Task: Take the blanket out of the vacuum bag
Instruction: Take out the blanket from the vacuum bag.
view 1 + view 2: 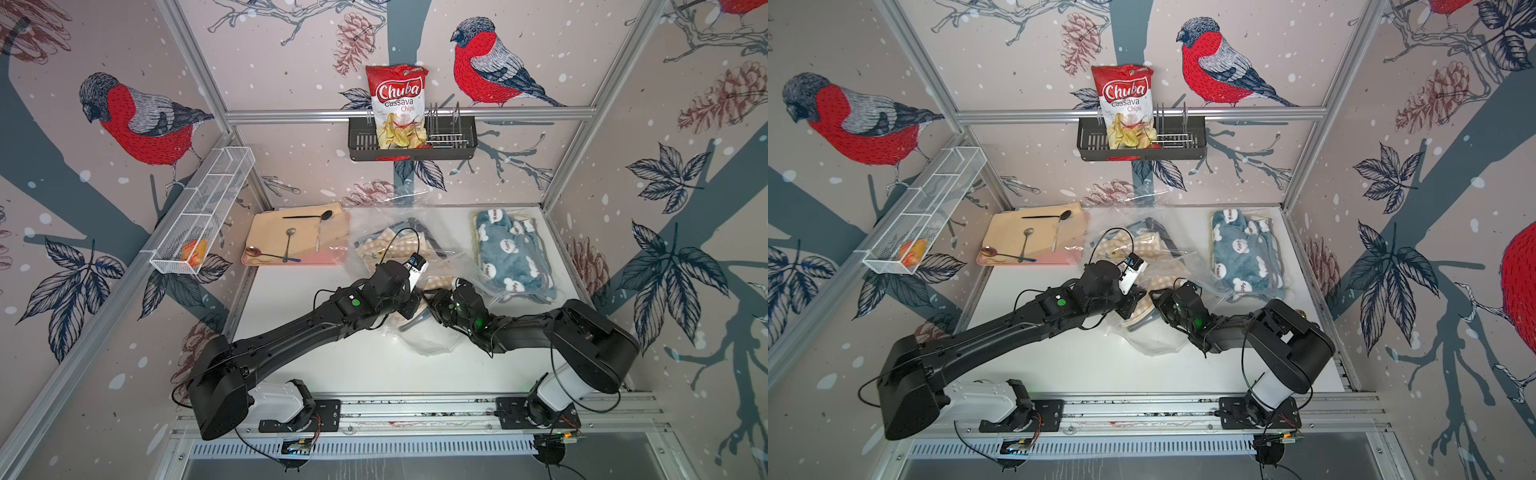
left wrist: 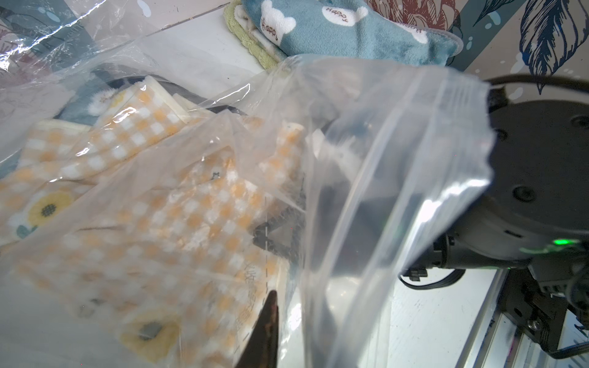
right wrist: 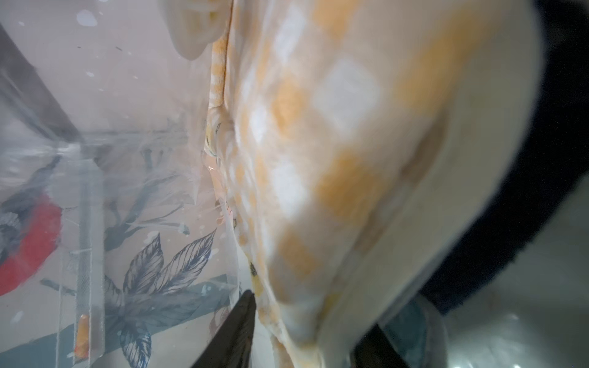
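Film first: your left gripper sits at the near end of the vacuum bag, just beside the cloth. Only one finger shows in the left wrist view, against the plastic, so you cannot tell whether those jaws pinch the film or stand free. The bag lies mid-table, its long axis running from the back wall toward the arms. Most of the checked blanket is inside it, toward the back. Its near fold sits between the jaws of your right gripper, which stand apart; whether they press it is unclear. So the pull likely runs frontward along the bag, right arm leading.
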You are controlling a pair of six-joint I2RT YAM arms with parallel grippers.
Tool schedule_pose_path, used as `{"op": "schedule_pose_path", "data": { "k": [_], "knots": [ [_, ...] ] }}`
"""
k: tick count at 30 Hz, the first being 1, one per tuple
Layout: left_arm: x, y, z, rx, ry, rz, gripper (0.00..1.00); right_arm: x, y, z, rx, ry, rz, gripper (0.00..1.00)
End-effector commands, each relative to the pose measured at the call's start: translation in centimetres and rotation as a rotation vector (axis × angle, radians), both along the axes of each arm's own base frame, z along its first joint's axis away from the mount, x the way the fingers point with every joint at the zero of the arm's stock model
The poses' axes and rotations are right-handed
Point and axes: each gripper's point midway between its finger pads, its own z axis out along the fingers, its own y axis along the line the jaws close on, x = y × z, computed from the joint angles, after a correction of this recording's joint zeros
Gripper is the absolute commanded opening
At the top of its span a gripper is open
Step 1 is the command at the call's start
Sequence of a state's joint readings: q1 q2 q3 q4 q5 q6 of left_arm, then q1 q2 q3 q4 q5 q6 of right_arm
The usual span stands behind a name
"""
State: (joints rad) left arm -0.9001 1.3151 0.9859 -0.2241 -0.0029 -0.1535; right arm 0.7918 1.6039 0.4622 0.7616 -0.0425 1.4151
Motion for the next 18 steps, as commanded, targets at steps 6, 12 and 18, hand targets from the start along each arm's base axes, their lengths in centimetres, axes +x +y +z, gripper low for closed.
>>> {"op": "schedule_pose_path", "data": {
  "k": [6,12,18],
  "knots": [
    [0.1,-0.1,0.5,-0.009,-0.011,-0.002,0.17,0.3,1.9,2.7,0.051,-0.063,0.054,0.2],
    [0.3,0.3,1.3,-0.013,-0.038,0.019,0.17,0.8,1.6,5.6,0.045,-0.125,0.06,0.15],
    [0.5,0.5,2.2,-0.033,-0.064,0.03,0.17,0.4,0.9,6.1,0.037,-0.125,0.07,0.25]
  ]
}}
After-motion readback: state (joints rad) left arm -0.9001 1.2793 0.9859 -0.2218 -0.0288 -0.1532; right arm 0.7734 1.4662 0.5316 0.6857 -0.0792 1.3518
